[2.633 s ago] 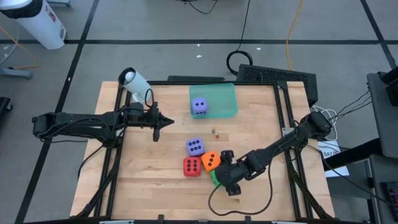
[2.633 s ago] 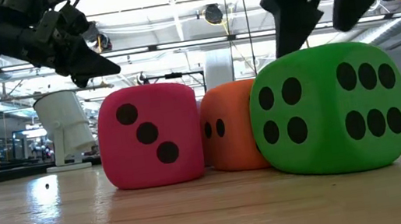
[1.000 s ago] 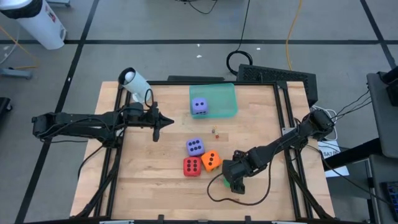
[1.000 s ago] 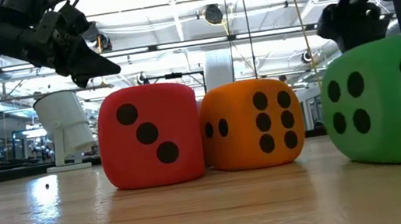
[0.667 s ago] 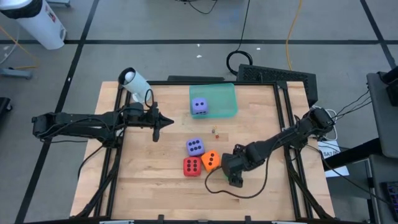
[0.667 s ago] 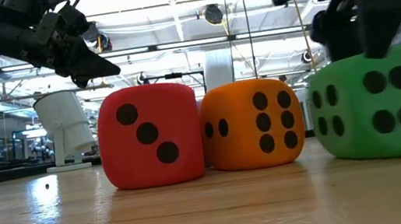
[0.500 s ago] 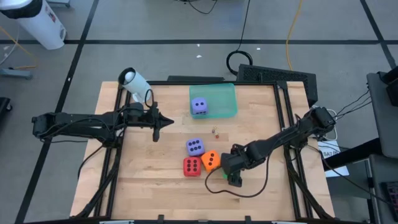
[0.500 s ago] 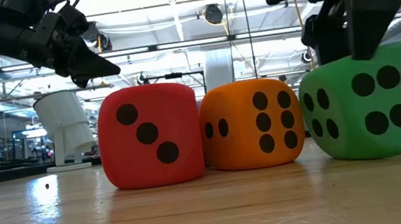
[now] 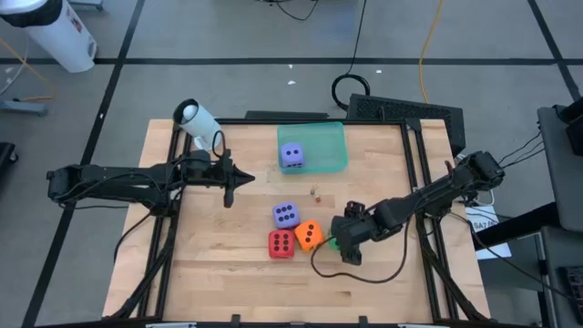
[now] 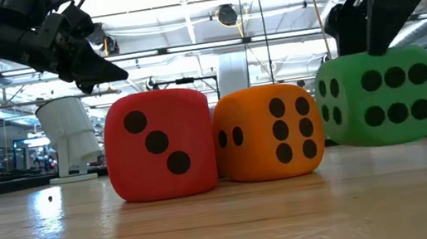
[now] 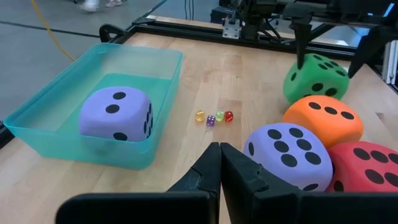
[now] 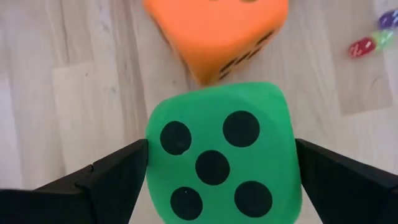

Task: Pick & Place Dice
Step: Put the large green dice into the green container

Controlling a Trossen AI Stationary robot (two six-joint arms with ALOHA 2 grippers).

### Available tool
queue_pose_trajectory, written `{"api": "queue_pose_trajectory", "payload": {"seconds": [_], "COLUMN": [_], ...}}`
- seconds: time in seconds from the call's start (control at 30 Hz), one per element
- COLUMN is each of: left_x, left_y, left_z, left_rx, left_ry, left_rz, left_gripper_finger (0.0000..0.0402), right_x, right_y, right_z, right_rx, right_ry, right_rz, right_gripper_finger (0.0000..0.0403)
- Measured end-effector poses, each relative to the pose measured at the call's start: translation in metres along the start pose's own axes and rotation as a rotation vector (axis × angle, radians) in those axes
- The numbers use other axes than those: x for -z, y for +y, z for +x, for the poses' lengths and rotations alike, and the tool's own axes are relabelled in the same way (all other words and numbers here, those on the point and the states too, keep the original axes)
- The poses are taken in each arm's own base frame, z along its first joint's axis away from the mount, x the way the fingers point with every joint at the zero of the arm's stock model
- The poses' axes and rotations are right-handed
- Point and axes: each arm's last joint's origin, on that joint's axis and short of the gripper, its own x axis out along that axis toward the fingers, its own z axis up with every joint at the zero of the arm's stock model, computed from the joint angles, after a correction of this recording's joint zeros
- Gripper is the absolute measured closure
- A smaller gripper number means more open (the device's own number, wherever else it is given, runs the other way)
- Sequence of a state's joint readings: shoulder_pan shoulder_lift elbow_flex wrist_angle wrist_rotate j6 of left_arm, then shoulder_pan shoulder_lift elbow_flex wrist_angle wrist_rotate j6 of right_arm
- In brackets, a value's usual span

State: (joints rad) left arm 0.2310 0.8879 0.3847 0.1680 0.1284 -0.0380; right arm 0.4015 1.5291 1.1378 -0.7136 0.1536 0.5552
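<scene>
My right gripper point(image 12: 214, 168) grips the soft green cube die with dark pips point(image 10: 379, 96), one finger on each side, and holds it just clear of the wooden worktop point(image 9: 237, 282), near the middle toward the right edge. Right beside it sits the soft orange die point(image 9: 310, 236), touching the soft red die point(image 9: 281, 244); both rest on the worktop around its centre. A soft purple die point(image 9: 285, 215) sits just behind those two. Second purple die point(image 11: 116, 114) lies inside the translucent green plastic tray point(image 9: 333, 150) at the worktop's far edge. Four tiny translucent dice point(image 11: 213, 117) lie in a row between the tray and the cluster. My left gripper point(image 11: 217, 163) has its fingers pressed together with nothing between them, hovering over the left part of the worktop, well apart from the dice. A white cylindrical camera point(image 9: 195, 121) stands at the far left corner.
</scene>
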Motion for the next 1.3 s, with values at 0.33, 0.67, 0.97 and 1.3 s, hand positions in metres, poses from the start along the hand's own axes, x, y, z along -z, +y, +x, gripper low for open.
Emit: {"api": "queue_pose_trajectory", "payload": {"seconds": [0.33,0.67,0.97,1.3], "left_x": [0.000,0.000,-0.002,-0.002], "left_y": [0.000,0.000,0.000,0.000], "left_z": [0.000,0.000,0.000,0.000], "left_rx": [0.000,0.000,0.001,0.001], "left_ry": [-0.001,-0.001,-0.024,-0.019], "left_rz": [0.000,0.000,0.010,0.017], "left_gripper_finger": [0.0382,0.0382,0.0382,0.0382], "right_x": [-0.002,-0.014,-0.052,-0.076], "right_y": [-0.003,-0.037,-0.101,-0.185], "right_z": [-0.003,-0.041,-0.075,-0.036], "right_rx": [0.000,0.141,0.349,0.381], "right_ry": [-0.017,-0.203,-0.512,-0.412], "right_rz": [-0.033,-0.012,-0.041,-0.026], "right_gripper_finger": [0.0023,0.0023,0.0023,0.0023]}}
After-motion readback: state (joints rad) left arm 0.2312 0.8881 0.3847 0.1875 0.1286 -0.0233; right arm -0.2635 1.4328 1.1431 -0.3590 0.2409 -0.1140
